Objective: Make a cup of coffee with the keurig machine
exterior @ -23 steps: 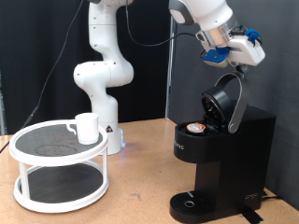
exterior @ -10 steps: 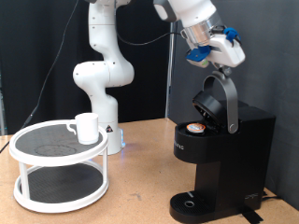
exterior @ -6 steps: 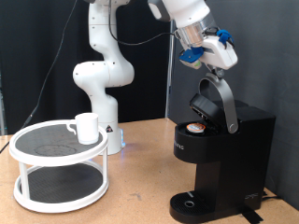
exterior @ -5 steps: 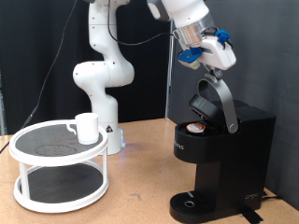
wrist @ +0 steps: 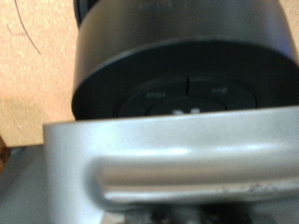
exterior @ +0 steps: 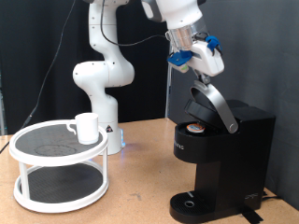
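No lettering reads clearly on the keurig machine (exterior: 222,159) below the gripper (exterior: 198,77).

Claw (exterior: 198,67) fingertips hidden behind keurig machine (exterior: 224,154) handle; wrist view blurred

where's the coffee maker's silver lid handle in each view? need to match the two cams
Exterior view: the silver handle slants up from the coffee maker at the picture's right, its top end at the gripper.
Wrist view: the handle is the blurred silver bar across the lower half, very close.
Shared landmark: the machine's rounded black lid, right behind the handle in both.
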Available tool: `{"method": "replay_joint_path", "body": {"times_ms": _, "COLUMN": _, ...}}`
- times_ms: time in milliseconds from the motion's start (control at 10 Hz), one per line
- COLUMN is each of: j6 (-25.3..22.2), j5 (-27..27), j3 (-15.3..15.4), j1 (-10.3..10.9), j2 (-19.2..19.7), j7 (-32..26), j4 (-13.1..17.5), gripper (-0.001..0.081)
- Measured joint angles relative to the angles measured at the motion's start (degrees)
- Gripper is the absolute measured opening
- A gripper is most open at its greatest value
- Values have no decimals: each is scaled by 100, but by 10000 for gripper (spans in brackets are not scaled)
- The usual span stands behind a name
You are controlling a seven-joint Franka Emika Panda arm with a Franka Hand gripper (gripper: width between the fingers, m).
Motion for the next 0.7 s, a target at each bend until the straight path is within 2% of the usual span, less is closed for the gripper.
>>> {"method": "replay_joint_path", "body": {"times_ms": 400, "j6": 169, "j5": -599, "j3": -41, "j1": -167, "j2": 193, "j7": 382, "j4": -156, "gripper": 0}}
{"method": "replay_joint_path", "body": {"times_ms": 700, "j6": 454, "j5": -626, "j3": -61, "j1": -233, "j2": 417, "j7": 348, "j4": -254, "gripper": 0}}
